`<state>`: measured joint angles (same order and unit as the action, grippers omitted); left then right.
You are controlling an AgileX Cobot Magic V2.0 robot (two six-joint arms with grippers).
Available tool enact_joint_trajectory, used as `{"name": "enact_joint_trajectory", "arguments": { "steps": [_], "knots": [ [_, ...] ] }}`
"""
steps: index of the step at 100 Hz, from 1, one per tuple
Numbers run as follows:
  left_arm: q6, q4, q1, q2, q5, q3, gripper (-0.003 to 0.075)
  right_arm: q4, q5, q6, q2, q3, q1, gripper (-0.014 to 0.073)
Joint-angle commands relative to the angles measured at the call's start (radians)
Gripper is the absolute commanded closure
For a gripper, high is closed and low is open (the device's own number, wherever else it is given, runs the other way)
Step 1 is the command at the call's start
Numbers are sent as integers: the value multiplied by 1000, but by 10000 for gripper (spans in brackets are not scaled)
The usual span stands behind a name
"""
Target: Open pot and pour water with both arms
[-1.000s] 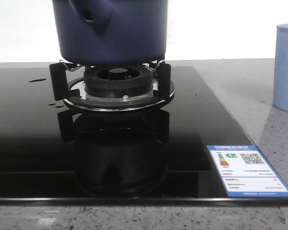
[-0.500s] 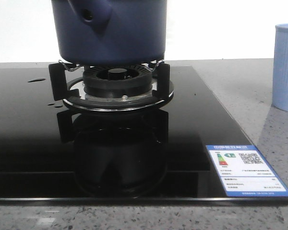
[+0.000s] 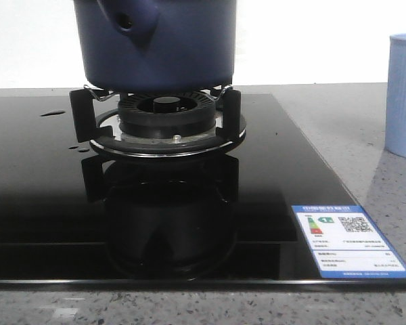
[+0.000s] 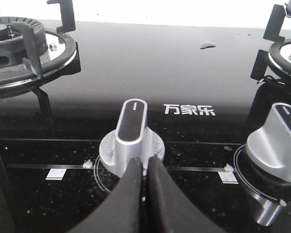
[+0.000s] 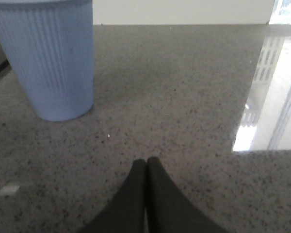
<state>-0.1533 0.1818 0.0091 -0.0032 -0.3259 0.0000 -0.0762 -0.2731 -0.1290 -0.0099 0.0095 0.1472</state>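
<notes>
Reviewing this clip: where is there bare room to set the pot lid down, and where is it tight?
Bare speckled counter lies open beside the pale blue ribbed cup, ahead of the shut right gripper. The black glass in front of the burner under the pot is free. Around the knobs at the left gripper it is crowded.

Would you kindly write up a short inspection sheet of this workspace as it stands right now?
Surface: glossy black glass hob set in a speckled grey counter; water droplets on the glass.
Job's things: navy pot sits on the burner support; its top is out of frame.
Clutter: pale blue ribbed cup, upright on the counter; energy label.
Grippers: left gripper shut, tips by a silver knob; right gripper shut, holding nothing.
Cables: nothing seen.
Surroundings: white wall.
</notes>
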Motion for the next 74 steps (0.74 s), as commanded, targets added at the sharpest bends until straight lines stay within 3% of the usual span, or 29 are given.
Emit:
{"name": "enact_joint_trajectory", "arguments": {
  "steps": [1,74],
  "knots": [
    [10,12,0,8,52,34,739,-8,-4,6,-16,27,6,660],
    [10,12,0,8,52,34,739,-14,-41,6,-16,27,6,660]
  ]
}}
